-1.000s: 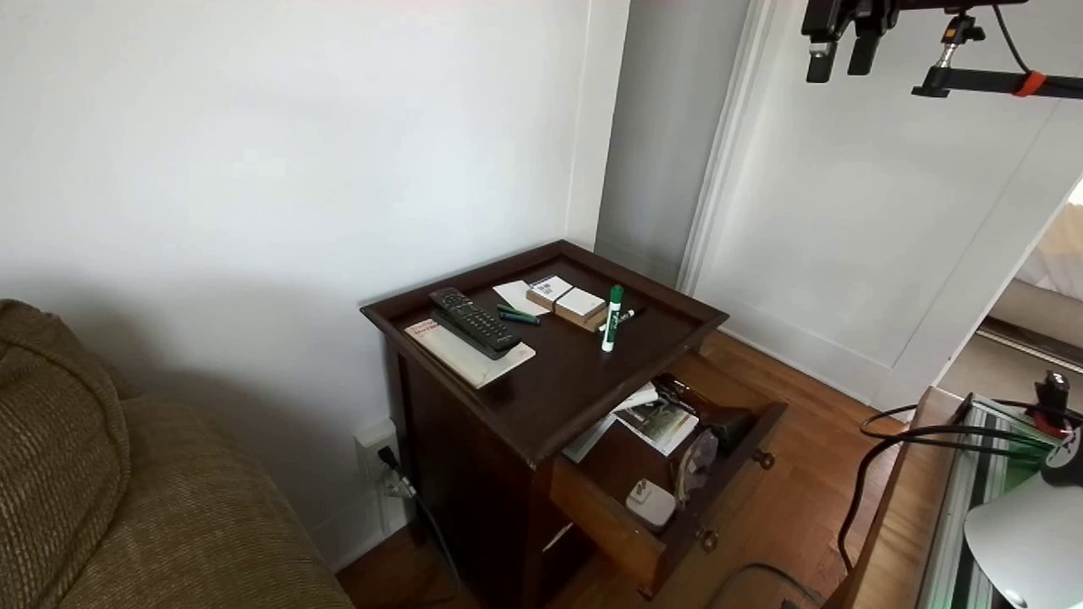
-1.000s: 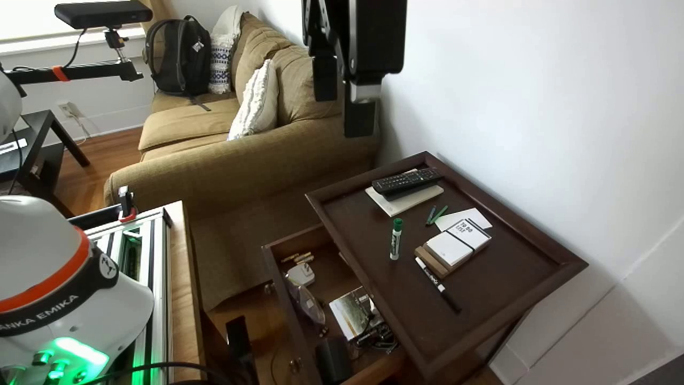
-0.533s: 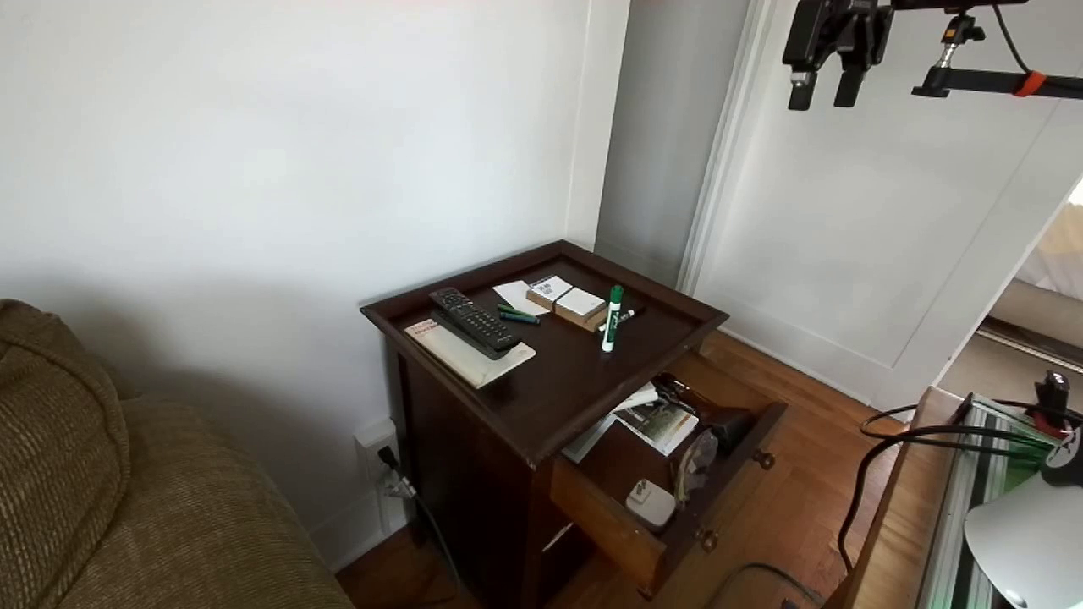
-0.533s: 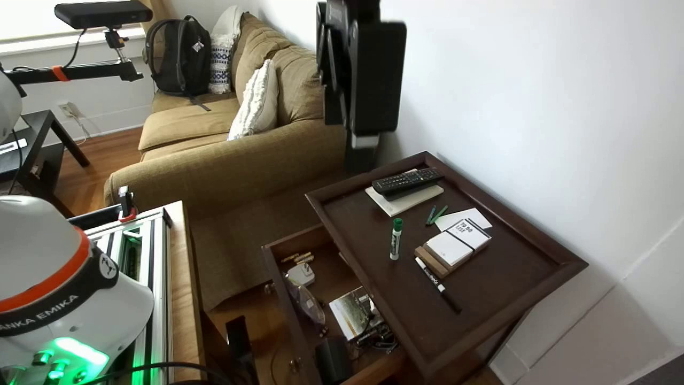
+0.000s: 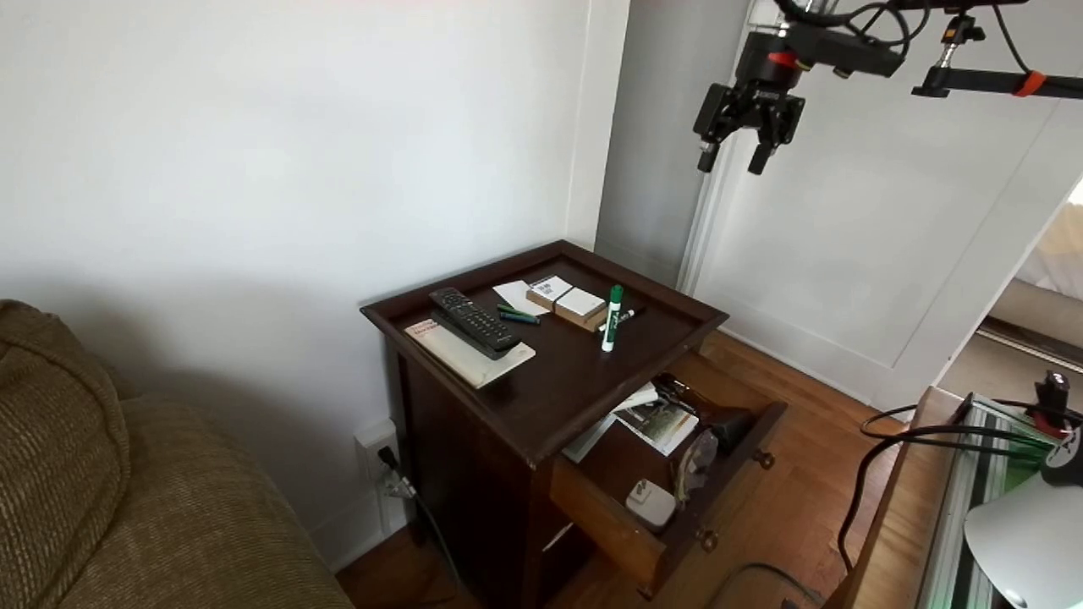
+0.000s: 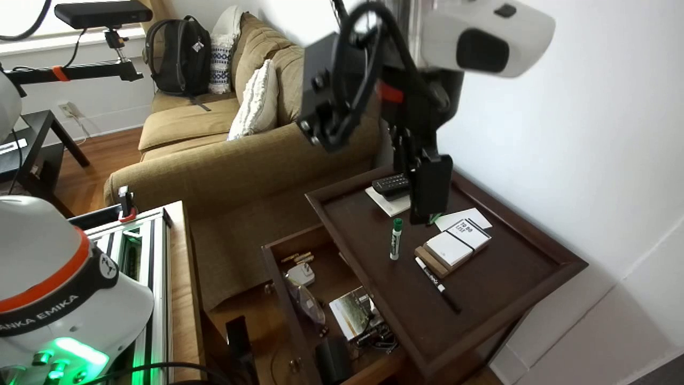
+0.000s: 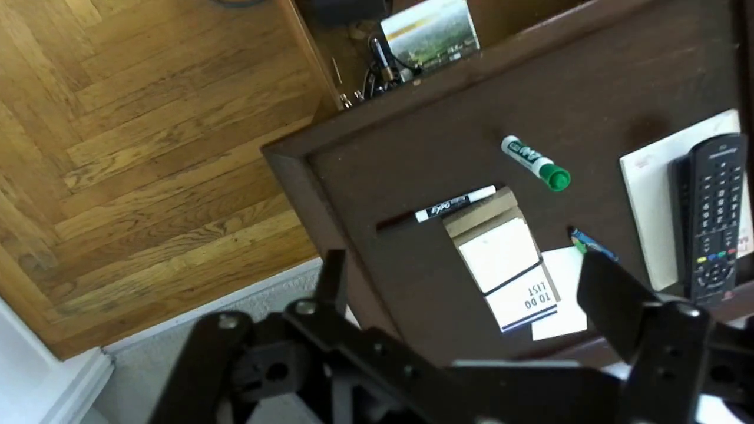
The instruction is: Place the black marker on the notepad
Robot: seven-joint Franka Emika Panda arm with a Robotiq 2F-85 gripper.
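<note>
The black marker (image 7: 449,207) has a white-and-black barrel and a black cap. It lies flat on the dark nightstand top, beside the notepad's brown end; it also shows in both exterior views (image 5: 626,316) (image 6: 430,275). The notepad (image 7: 498,250) is a white "TO DO LIST" pad with a black band on a brown base, also in both exterior views (image 5: 581,303) (image 6: 448,247). My gripper (image 5: 731,164) is open and empty, high above the nightstand. In the wrist view its fingers (image 7: 465,277) stand wide apart, with the notepad showing between them.
A green-capped marker (image 7: 533,160) stands upright near the notepad. Blue and green crayons (image 7: 595,244) lie by a white card (image 7: 559,294). A remote (image 7: 716,218) rests on an envelope (image 5: 474,353). The nightstand's raised rim (image 6: 507,326) surrounds its top; the drawer (image 5: 609,526) below is open.
My gripper has come down and moved over the nightstand, leftward and lower in an exterior view. It stays open. The marker, notepad and other objects have not moved.
</note>
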